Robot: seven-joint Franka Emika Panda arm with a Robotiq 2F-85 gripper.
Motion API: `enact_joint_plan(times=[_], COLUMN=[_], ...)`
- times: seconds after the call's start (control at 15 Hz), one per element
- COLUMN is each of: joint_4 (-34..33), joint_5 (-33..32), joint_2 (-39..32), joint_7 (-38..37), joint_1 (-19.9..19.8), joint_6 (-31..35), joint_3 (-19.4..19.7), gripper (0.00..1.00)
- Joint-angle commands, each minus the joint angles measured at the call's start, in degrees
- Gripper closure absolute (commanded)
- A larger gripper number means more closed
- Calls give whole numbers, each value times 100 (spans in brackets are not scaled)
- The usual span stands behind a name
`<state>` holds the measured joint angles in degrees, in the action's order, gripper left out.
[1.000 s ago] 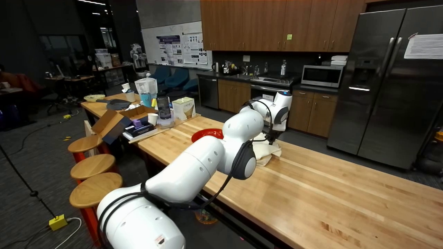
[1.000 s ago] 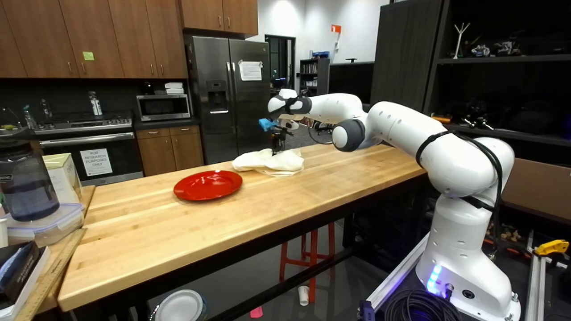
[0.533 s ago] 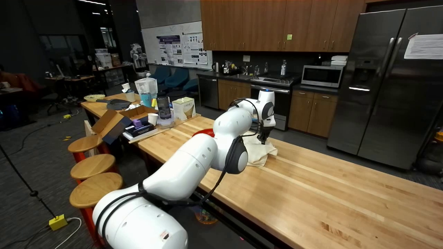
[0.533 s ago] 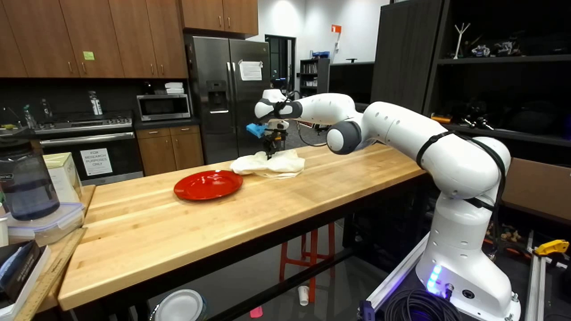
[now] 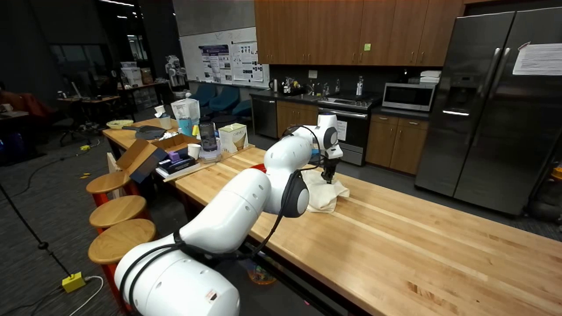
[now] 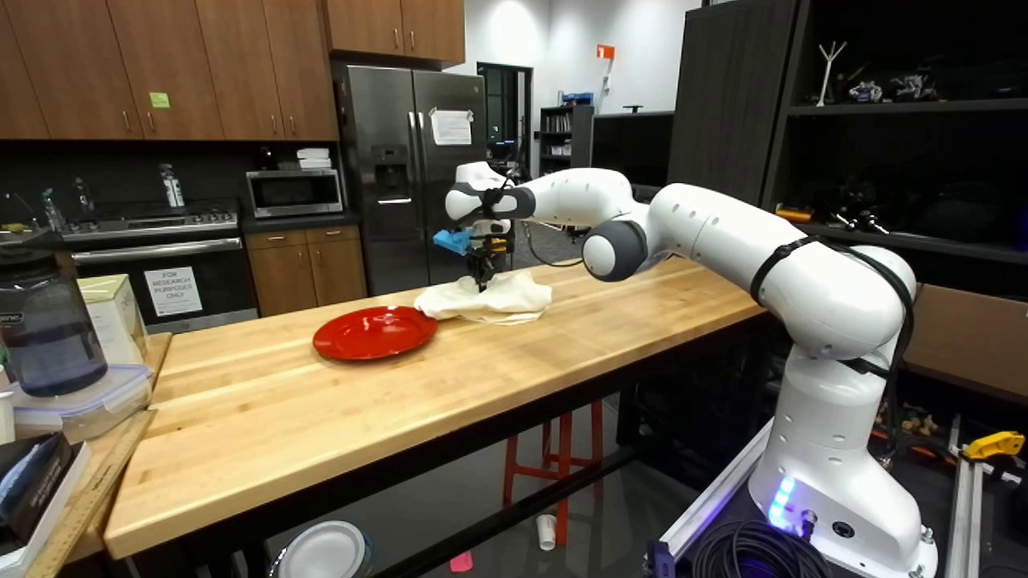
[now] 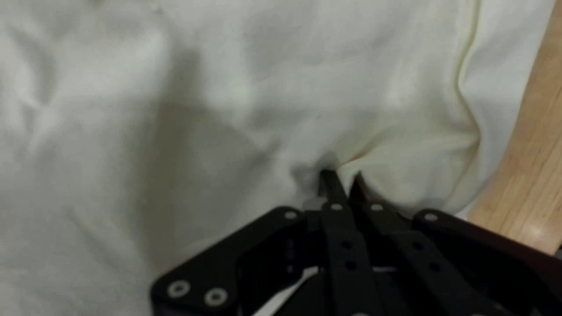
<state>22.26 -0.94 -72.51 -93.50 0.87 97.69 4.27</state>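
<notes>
The gripper (image 7: pixel 345 177) is clenched on a pinched fold of the cream cloth (image 6: pixel 491 305): in the wrist view a strip of fabric shows between the two nearly met fingers, with creases fanning out from the tips. The cream cloth lies rumpled on the butcher-block tabletop (image 6: pixel 562 345), just beside the red plate (image 6: pixel 375 332); whether the two touch is not clear. On the opposite side of the red plate from the cloth, well apart from it, stand a smoke-tinted jar (image 6: pixel 50 337) and a carton (image 6: pixel 122 321).

The bite looks shallow, so a quick pull could let the fold slip out. The cloth seems doubled in places, and the grip may have caught only the upper layer, which would leave the rest behind. Since the pinch sits nearer one edge, the fabric would probably hang lopsided, and a loose end drawn toward the red plate could snag its rim and shove it. Pressing lower is risky too: the tips seem close enough to the tabletop to scrape or jam.
</notes>
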Motion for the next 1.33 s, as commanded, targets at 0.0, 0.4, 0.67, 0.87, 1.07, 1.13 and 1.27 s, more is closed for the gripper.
enact_joint_plan(times=[0.0,0.4,0.67,0.87,1.07,1.13,1.27], joint_4=[-88,-156,-254,-145,-244,-240,-232], joint_5=[-55,-83,-58,66,324,448,690], joint_2=[0,-51,-105,-35,-108,-105,-87], joint_7=[248,309,236,79,-284,-364,-341], joint_1=[111,320,423,423,318,278,261], joint_6=[-279,-440,-2,505,1063,1263,1564], joint_3=[4,41,15,-75,-226,-313,-465], gripper=[99,99,99,99,99,99,99])
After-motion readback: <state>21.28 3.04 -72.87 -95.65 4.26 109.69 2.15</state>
